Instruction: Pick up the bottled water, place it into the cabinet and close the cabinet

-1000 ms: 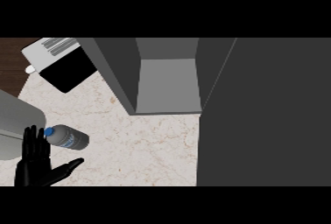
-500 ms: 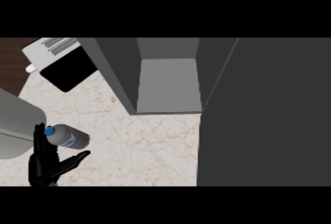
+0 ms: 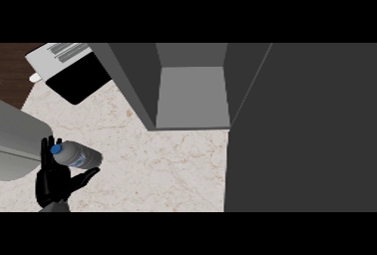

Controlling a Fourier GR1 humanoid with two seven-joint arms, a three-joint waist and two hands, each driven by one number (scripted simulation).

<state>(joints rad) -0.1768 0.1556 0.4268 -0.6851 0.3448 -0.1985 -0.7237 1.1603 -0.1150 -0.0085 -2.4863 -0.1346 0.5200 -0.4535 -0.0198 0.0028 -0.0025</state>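
Note:
The bottled water (image 3: 78,155) stands upright on the marble counter (image 3: 162,174) at the lower left, its blue cap pointing up. My left hand (image 3: 54,183) is open just below and left of it. The straight fingers (image 3: 48,149) run up beside the cap and the thumb (image 3: 86,175) reaches beside the bottle's body. The dark grey cabinet (image 3: 191,94) stands open at the top centre with nothing showing inside. Its door (image 3: 302,129) is swung out and fills the right side. My right hand does not show.
A white and black appliance (image 3: 68,74) sits at the top left corner by the counter's edge. A rounded grey object (image 3: 15,142) lies along the left edge, close behind my left hand.
My left hand moved steadily a little right and slightly up; its fingers now stand beside the bottle's cap. The bottle has barely moved.

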